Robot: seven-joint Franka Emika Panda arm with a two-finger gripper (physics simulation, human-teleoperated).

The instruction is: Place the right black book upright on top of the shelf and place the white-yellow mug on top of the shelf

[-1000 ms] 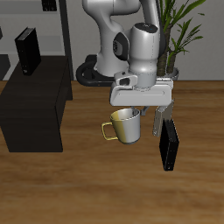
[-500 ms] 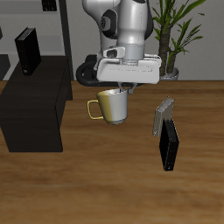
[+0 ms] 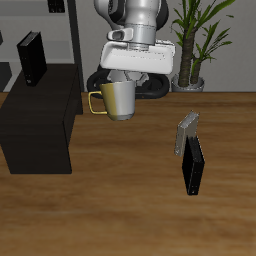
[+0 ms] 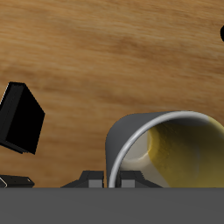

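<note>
My gripper is shut on the rim of the white-yellow mug and holds it upright in the air, its yellow handle pointing toward the shelf. The mug hangs just beside the shelf's edge, a little above the level of its top. The left black book stands upright on the back of the shelf's flat top. In the wrist view the mug fills the lower right of the frame close to my gripper, showing its yellowish inside.
A second black book stands on the table nearer the front edge, with a grey book just behind it. That black book also shows in the wrist view. A potted plant and a thin-framed rack stand at the back.
The gripper has lifted the mug off the table and carried it sideways toward the shelf and upward. The books have not moved.
</note>
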